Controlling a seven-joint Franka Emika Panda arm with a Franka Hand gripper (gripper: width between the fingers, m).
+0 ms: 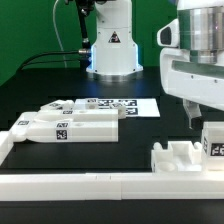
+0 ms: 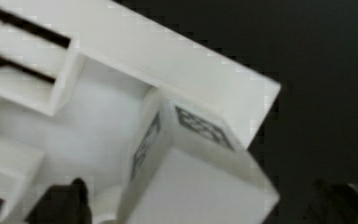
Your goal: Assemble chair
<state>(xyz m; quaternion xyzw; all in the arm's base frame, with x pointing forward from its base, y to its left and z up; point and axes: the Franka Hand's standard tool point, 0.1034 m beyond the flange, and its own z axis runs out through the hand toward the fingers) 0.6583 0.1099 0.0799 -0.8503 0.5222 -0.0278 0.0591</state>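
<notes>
**Item 1:** gripper point(image 2: 204, 200). Jaws spread wide, straddling tagged block point(image 2: 194, 150). Dark fingertips point(image 2: 69, 203) clear of both faces, nothing held. Likely reason: block stands unaided.

**Item 2:** tagged block. Upright at edge of notched slab point(image 1: 180, 158), exterior view's right, just behind rail point(image 1: 90, 185). Rail probably serves as stop for squaring parts. Join itself not discernible.

**Item 3:** loose bars point(image 1: 70, 122). Exterior view's left, beside marker board point(image 1: 125, 103), apparently awaiting later steps.
</notes>
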